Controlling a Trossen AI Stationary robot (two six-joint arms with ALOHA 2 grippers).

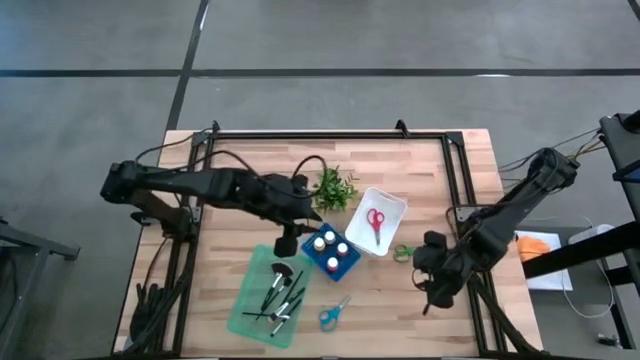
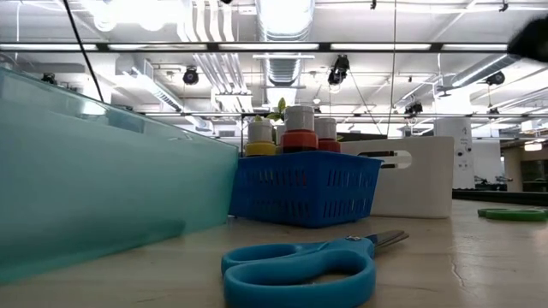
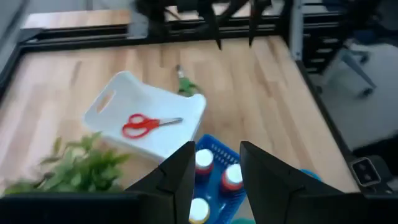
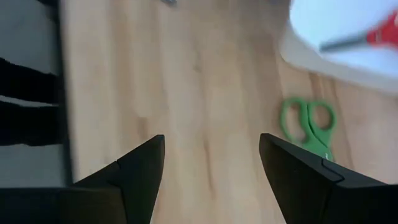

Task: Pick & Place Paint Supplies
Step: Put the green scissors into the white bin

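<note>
Blue scissors (image 2: 300, 269) before unlabelled paint bottles (image 2: 300, 128)

Your left gripper (image 1: 287, 243) sits just left of the blue basket (image 1: 331, 253), so from above you can see the basket and count every paint bottle (image 1: 329, 238). In the left wrist view the basket is cut off at the frame edge and the fingers (image 3: 177, 174) hide part of it. The green tray (image 2: 94, 171) fills the low view's left, running off frame, its contents hidden. The brushes (image 1: 282, 295) overlap in the high view, too small to count. The green scissors (image 4: 310, 127) are blurred in the right wrist view; the red scissors (image 4: 380, 36) are cut off.
</note>
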